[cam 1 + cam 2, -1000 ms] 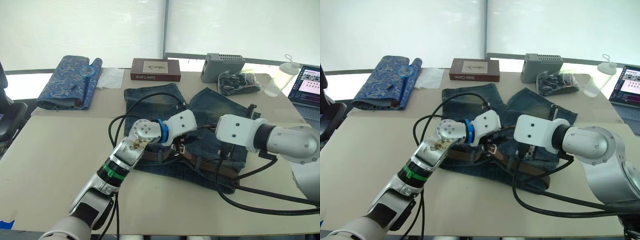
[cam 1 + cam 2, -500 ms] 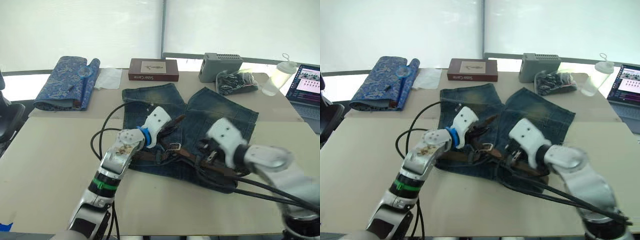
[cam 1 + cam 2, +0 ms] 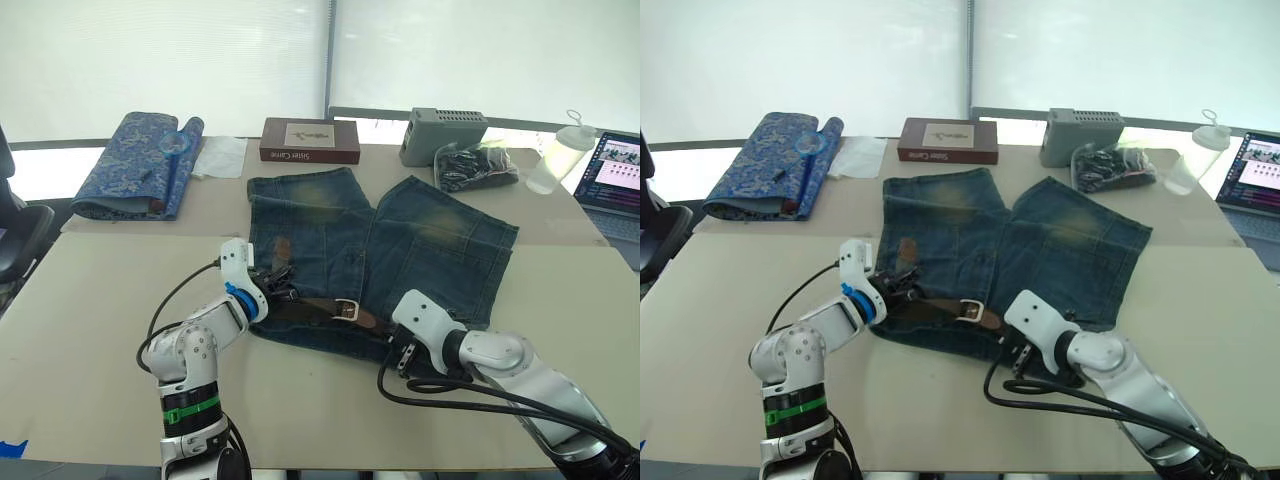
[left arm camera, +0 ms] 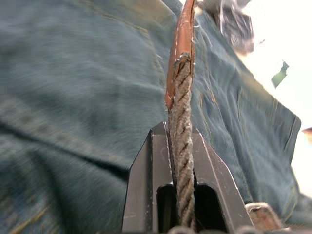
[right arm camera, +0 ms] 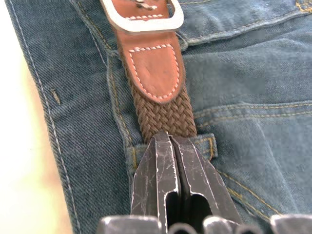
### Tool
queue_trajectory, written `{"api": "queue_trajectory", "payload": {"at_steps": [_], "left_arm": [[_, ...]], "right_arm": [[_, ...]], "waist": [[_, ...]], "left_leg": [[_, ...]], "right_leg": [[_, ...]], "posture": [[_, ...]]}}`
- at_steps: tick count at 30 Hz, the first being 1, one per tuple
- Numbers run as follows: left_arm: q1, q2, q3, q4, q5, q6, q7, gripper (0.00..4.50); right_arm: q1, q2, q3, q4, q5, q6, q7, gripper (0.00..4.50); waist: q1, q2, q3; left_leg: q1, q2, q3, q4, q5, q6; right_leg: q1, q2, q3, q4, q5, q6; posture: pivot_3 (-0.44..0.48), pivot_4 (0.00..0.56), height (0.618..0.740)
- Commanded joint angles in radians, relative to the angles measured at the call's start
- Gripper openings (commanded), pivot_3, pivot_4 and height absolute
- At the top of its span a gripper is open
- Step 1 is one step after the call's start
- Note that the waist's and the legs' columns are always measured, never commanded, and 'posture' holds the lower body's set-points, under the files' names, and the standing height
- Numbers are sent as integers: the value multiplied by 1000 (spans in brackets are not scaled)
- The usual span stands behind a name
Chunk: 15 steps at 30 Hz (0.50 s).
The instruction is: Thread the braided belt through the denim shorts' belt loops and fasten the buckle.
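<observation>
From the left eye view, you see the denim shorts [image 3: 380, 260] lying flat in the middle of the desk [image 3: 90, 310], with the waistband toward the near edge. The braided belt [image 3: 315, 309] runs along that waistband, and the buckle [image 3: 347, 309] sits near the middle of it. A second ago both arms were bunched over the middle of the shorts. Now they have pulled apart to the two ends of the belt. Your left gripper [image 3: 277, 288] is at the left end of the waistband, and your right gripper [image 3: 400, 350] is at the right end, close to the near edge of the desk.

The right eye view shows the same thing: the belt looks straighter and flatter than before, with the buckle in the open.

In the left wrist view, your left gripper's fingers [image 4: 146, 185] are squeezed on the belt's tail. The rope part sits between them, and the brown leather tip [image 4: 181, 44] sticks up past them.

In the right wrist view, your right gripper [image 5: 168, 146] has its fingers pressed together with nothing between them. Their tips touch the belt right at one of the belt loops [image 5: 204, 146]. The buckle lies just past them.

It looks like the belt is partly through the loops. The buckle does not look fastened yet, so you probably need to bring the tail over to it next.
</observation>
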Motion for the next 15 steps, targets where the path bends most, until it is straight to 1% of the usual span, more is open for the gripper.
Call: {"api": "queue_trajectory", "payload": {"at_steps": [1, 2, 4, 6, 8, 11, 15], "left_arm": [[34, 25, 9, -32, -12, -28, 38, 0], [57, 39, -33, -49, -6, -39, 24, 0], [75, 34, -54, -65, -19, -47, 33, 0], [68, 19, -32, -50, -44, -59, 56, 0], [61, 7, -9, -32, -68, -64, 74, 0], [59, 3, 0, -25, -92, -65, 92, 0], [70, 3, 3, -17, -120, -76, 104, 0]], "right_arm": [[3, -9, -43, -25, 11, 11, -3, 39], [-11, 23, -78, -43, 39, 41, -8, 39], [-45, 95, -152, -77, 105, 104, -12, 39], [-94, 155, -209, -113, 180, 157, 4, 39], [-145, 217, -230, -118, 224, 202, -7, 39], [-202, 243, -172, -69, 214, 205, -41, 39], [-251, 237, -52, 51, 156, 132, -72, 39]], "waist": [[-1, 0, 0], [-3, 0, 0], [-6, 0, 0], [-5, 0, 0], [-2, 0, 0], [-1, 0, 0], [-2, 0, 0]], "left_leg": [[0, 0, 0, 0, 0, 0], [0, 0, 0, 0, 0, 0], [1, 0, 1, -2, 0, -1], [1, 1, 0, -2, 1, -2], [1, 1, 0, -2, 1, -2], [1, 1, -1, -2, 0, -1], [1, 0, -1, -2, 0, -1]], "right_leg": [[0, 0, 0, 0, 0, 0], [0, 0, 0, 0, 0, 0], [0, 1, 1, 0, 0, -1], [0, 1, 1, 1, 0, -1], [-1, 1, 1, 1, 0, -2], [-1, 1, 0, 0, 0, -2], [0, 1, 0, 0, 0, -3]], "posture": [[0, 150, 740], [0, 150, 740], [0, 150, 740], [0, 150, 740], [0, 150, 740], [0, 150, 740], [0, 150, 740]]}}
